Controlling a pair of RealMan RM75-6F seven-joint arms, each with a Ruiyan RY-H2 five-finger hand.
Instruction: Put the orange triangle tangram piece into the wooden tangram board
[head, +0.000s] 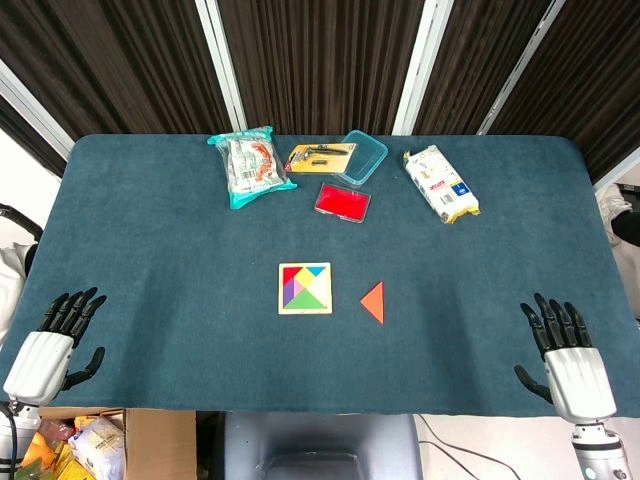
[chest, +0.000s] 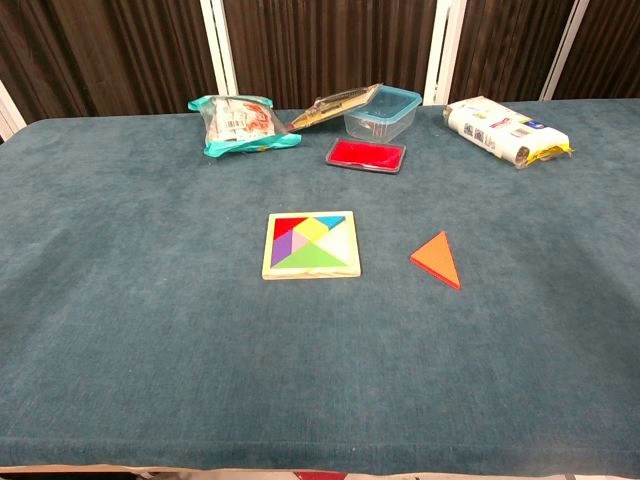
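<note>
The orange triangle tangram piece (head: 374, 301) (chest: 437, 259) lies flat on the blue cloth, just right of the wooden tangram board (head: 305, 288) (chest: 311, 245). The board holds several coloured pieces and shows a bare wooden gap at its right side. My left hand (head: 55, 340) rests at the near left table edge, fingers spread, holding nothing. At the near right edge my right hand (head: 565, 350) lies the same way, fingers apart and empty. Both hands are far from the piece. Neither hand shows in the chest view.
Along the far side sit a teal snack bag (head: 250, 163) (chest: 240, 123), a clear plastic box (head: 358, 157) (chest: 382, 112) with a packaged tool (head: 320, 156), a red lid (head: 342, 201) (chest: 365, 156), and a white and yellow packet (head: 440, 183) (chest: 505, 130).
</note>
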